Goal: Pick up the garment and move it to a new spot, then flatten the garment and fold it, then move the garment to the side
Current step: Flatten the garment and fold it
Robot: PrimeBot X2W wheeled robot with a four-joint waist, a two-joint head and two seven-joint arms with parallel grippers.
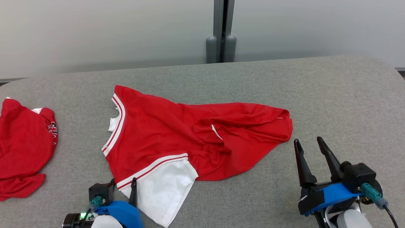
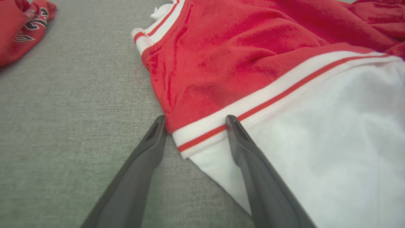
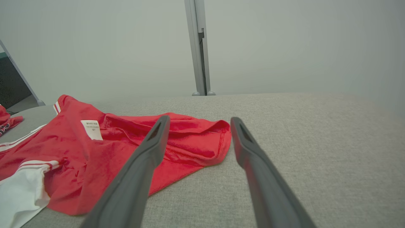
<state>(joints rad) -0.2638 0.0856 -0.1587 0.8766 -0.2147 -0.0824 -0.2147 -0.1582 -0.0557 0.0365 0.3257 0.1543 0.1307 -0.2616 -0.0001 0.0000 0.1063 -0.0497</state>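
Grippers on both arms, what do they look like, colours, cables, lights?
The left gripper and right gripper each have two long dark-grey tapered fingers on a blue mount with a black block. A teal plug with a black cable enters the right one; a green light glows by the left's plug.

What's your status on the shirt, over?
Left gripper open, astride the shirt at its striped sleeve seam. Right gripper open, just short of the hem. Shirt rumpled on table, not gripped. Another red garment lies apart, far left.
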